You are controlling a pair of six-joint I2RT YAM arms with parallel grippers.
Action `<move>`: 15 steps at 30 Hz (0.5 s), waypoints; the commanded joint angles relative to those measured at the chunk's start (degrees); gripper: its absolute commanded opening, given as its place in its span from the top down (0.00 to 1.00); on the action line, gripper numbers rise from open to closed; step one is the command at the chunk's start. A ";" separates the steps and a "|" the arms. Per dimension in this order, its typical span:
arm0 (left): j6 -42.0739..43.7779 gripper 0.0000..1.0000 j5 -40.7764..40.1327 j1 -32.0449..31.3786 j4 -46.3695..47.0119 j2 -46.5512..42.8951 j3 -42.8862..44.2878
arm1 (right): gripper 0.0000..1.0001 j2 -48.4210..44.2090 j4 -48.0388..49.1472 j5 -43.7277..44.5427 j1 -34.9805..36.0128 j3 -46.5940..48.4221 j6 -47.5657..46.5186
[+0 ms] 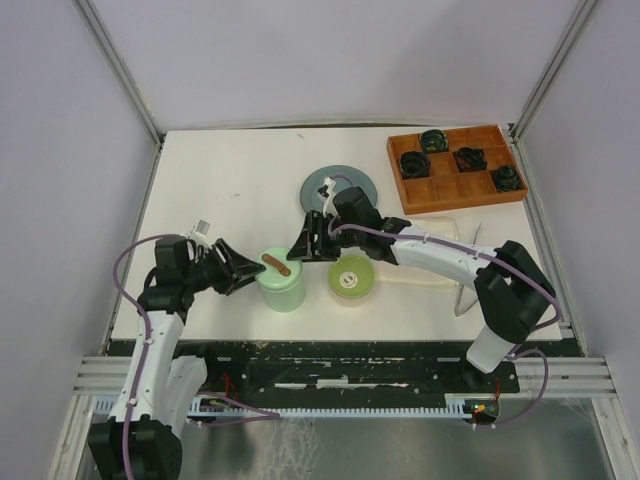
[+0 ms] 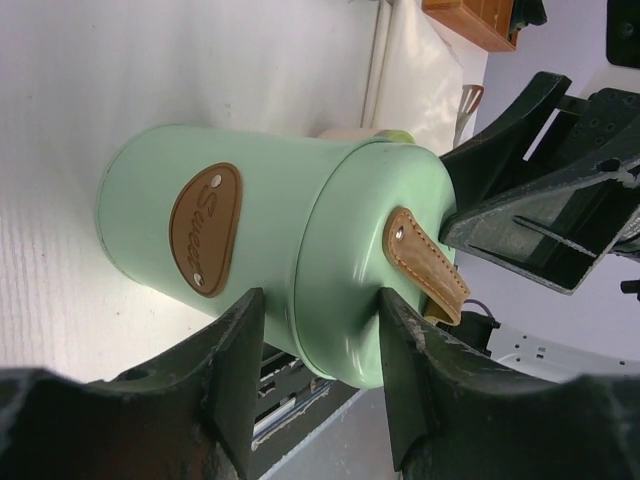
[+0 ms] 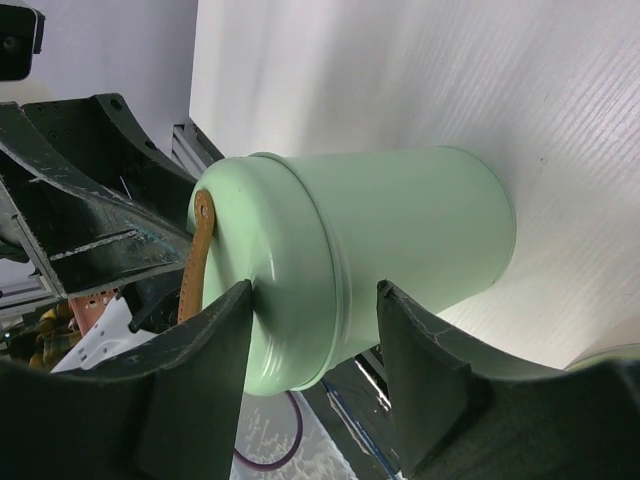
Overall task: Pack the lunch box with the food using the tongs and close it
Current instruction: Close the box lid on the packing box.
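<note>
The left arm (image 1: 150, 320) was extended low from one side and the right arm (image 1: 440, 255) from the other. Each pair of jaws faced the upright mint-green canister (image 2: 270, 230) side-on, with the canister between the two grippers. The left gripper (image 2: 322, 305) had its jaws parted astride the seam of the lid (image 2: 350, 270), one finger over the body and one over the lid, but whether they pinched could not be told; the right gripper (image 3: 315, 295) stood open likewise, clamping nothing. The canister's lid was seated, with its brown strap handle (image 2: 428, 262) beyond the lid-side jaw and an oval brown label (image 2: 205, 228) beyond the body-side jaw.
</note>
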 commanded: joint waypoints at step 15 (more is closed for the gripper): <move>2.35 0.36 -0.66 -0.18 -1.76 -1.81 0.15 | 0.34 -9.50 -7.01 2.87 0.39 -0.45 0.54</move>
